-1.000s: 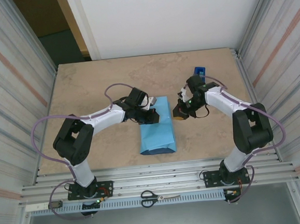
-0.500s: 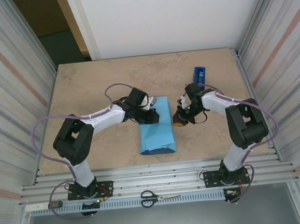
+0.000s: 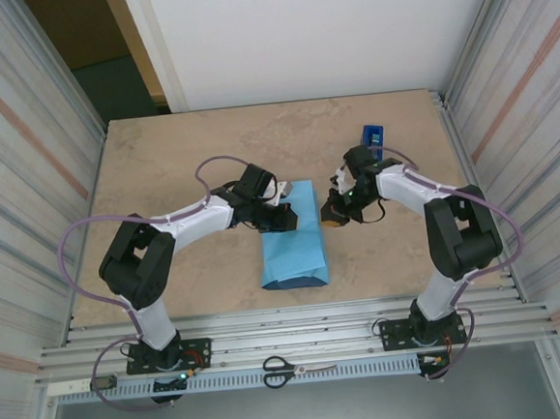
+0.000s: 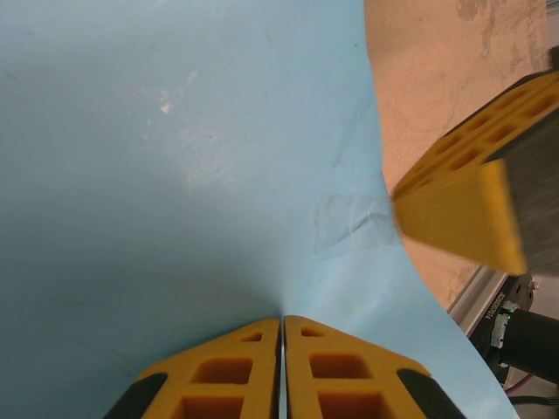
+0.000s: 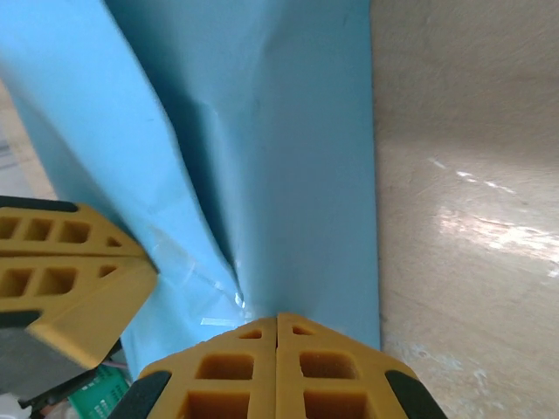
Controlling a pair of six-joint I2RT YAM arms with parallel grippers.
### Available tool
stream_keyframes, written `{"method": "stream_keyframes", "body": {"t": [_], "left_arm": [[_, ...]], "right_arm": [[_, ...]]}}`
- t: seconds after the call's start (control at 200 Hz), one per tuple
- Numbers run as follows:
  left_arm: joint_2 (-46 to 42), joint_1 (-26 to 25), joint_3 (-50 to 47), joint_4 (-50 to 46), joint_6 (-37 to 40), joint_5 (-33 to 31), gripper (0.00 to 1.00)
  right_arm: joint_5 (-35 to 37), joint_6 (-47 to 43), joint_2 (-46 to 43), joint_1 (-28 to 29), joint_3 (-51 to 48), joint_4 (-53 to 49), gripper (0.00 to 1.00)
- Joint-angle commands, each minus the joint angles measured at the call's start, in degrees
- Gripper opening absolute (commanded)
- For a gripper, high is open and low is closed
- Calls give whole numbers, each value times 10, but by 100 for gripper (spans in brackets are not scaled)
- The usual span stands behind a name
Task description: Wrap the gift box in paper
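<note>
Left end effector [image 4: 282, 321]: closed; yellow pads [image 4: 236, 371] together on a pinch of paper [image 3: 293, 252], with the sheet drawn in a shallow crease toward the tips.
Left contact: at the paper's far-left part.
Right end effector [image 5: 277, 319]: closed; pads flush, nothing visible between them; tips at the paper's right edge near the far end, contact with the sheet not certain.
Spacing: both end effectors close together, far end of the paper between them.
Paper position: middle of the table [image 3: 161, 180], lying flat, long side running near to far.
Paper surface: light sky-blue face outward; thin, matte, smooth with soft folds; dark navy showing along the near end.
Paper shape: elongated wrap, with one deep lengthwise fold in the right wrist view.
Box: hidden inside the wrap.
Tape [image 4: 349, 223]: short clear strip, slightly wrinkled, stuck on the paper near its edge, just beside the right finger.
Pad build: blocky, with square recesses in the sides and black mounts behind.
Table surface: beige, stone-like mottling, slight sheen.
Dispenser [image 3: 372, 137]: small, blocky, royal blue; far right, near the right end effector, apart from the paper.
Scissors [image 3: 297, 368]: black handles, lying on the rail [image 3: 126, 353] at the near edge.
</note>
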Motion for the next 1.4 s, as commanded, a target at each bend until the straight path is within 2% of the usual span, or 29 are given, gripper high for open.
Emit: {"method": "stream_keyframes", "body": {"t": [0.0, 0.251, 0.416, 0.596, 0.817, 1.027, 1.253, 1.398], "left_arm": [[48, -19, -37, -81, 16, -17, 10], [46, -18, -39, -81, 17, -18, 10], [48, -18, -36, -80, 17, -16, 10], [44, -18, -41, -81, 19, -18, 9], [39, -18, -48, -78, 16, -20, 9], [38, -18, -48, -81, 19, -20, 9], [38, -18, -49, -80, 18, -20, 9], [38, -18, -49, -79, 17, -20, 9]], "right_arm": [[1, 16, 22, 18, 13, 4, 0], [55, 3, -48, -6, 38, -39, 1], [-17, 26, -51, 8, 35, 13, 4], [-41, 51, -13, 33, 23, 68, 4], [-31, 49, 15, 36, -22, 89, 2], [-39, 48, -31, 25, -16, 92, 4], [-79, 92, -53, 1, -72, 175, 5], [-51, 85, -32, 14, -92, 165, 5]]}}
